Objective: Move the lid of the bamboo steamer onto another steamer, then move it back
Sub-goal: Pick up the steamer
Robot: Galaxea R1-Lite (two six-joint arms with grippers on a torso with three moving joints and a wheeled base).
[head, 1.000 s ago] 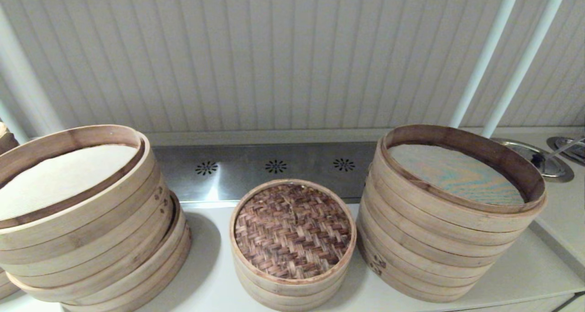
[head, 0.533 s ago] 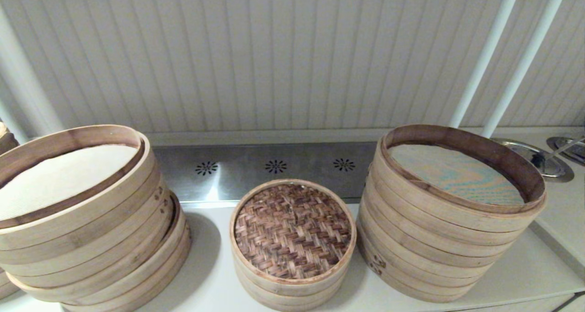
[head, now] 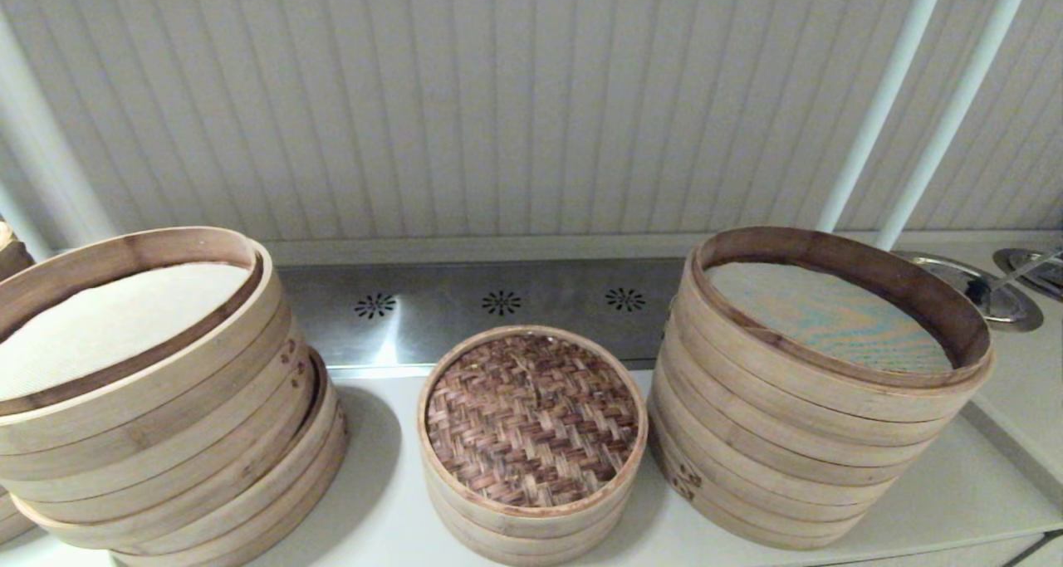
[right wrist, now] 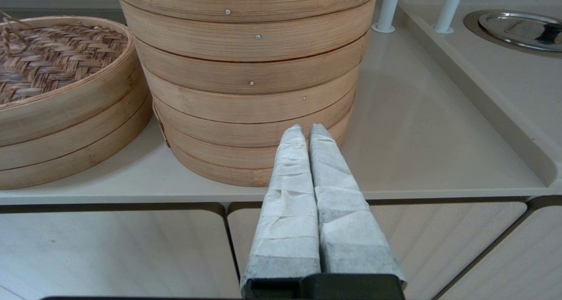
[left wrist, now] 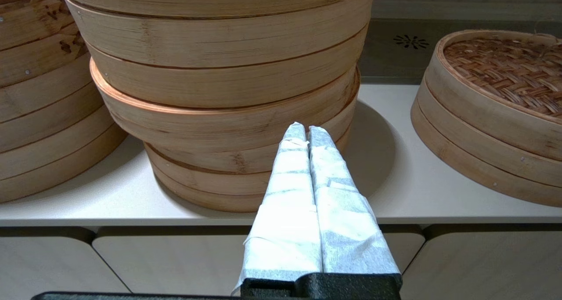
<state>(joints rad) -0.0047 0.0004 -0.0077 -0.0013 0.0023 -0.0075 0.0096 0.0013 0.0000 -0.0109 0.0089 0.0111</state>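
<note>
Jaws pressed together on both: left gripper (left wrist: 306, 131) and right gripper (right wrist: 306, 131), each low at near edge of worktop (head: 390, 501), holding nothing. Bamboo steamer lid (head: 531, 417) sits centre of worktop on low basket, between leaning stack (head: 158, 409) at left and tall stack (head: 814, 409) at right. Metal vent strip (head: 498, 303) behind, then panelled wall (head: 498, 102).

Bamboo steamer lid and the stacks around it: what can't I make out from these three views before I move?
- Basket under the bamboo steamer lid: its inside is covered by the lid in every view.
- Twine loop: only partly visible at the right wrist view's edge.
- Left stack: cut off by the head view's edge.
- Left hand and right hand: outside the head view.
</note>
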